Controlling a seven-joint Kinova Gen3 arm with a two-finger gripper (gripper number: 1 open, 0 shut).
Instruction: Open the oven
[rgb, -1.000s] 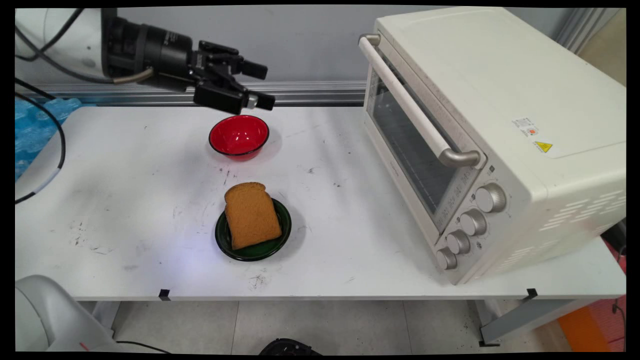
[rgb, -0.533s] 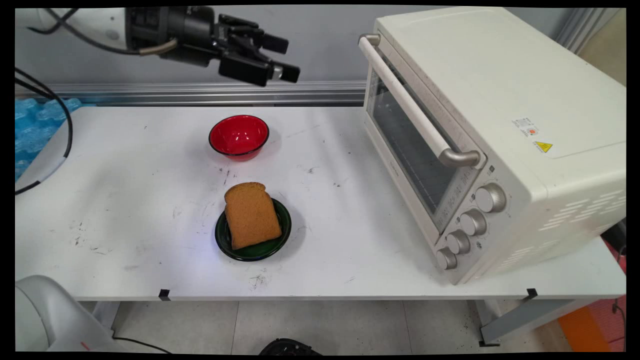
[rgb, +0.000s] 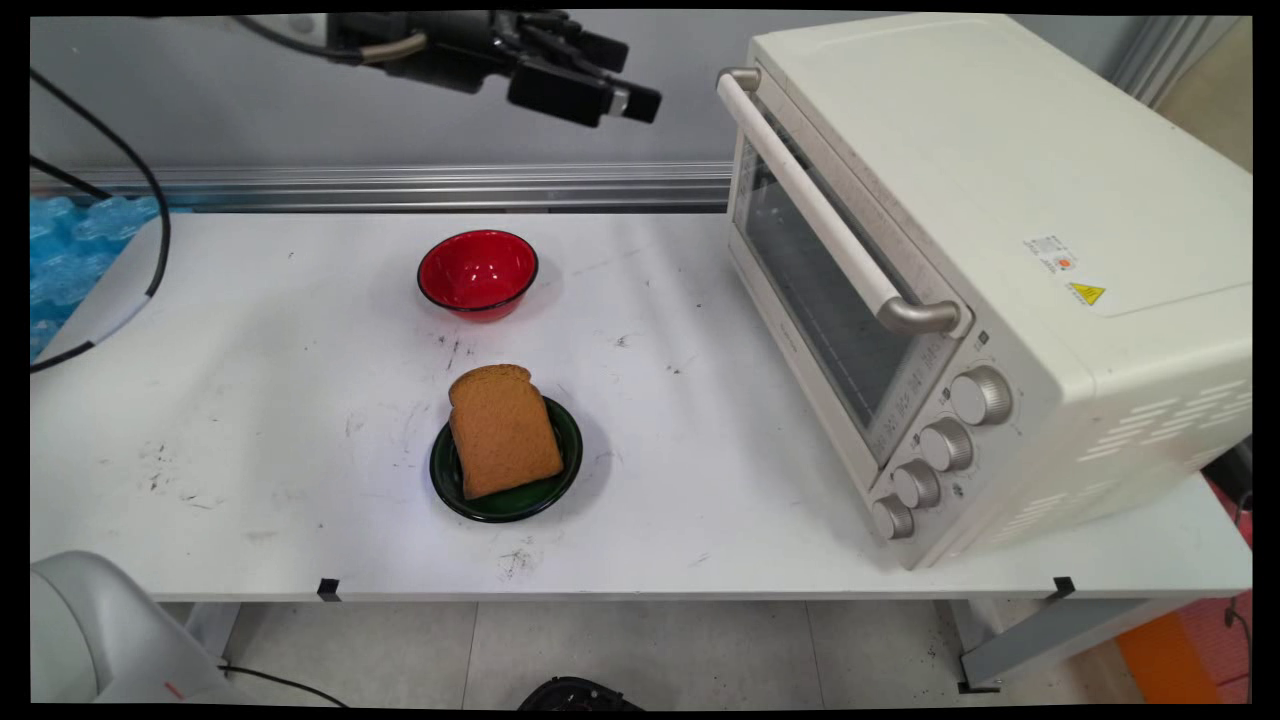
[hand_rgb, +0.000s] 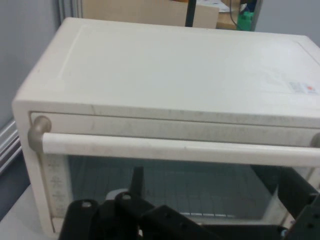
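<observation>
Facing the oven handle (rgb: 833, 222) (door shut), jaws (rgb: 632, 78) apart, empty.

Black fingers (rgb: 640, 103), black linkage, black cables (rgb: 150, 200)

The arm reaches in level along the top edge from the upper left. Its gripper (rgb: 640, 78) points right, fingers parted.
</observation>
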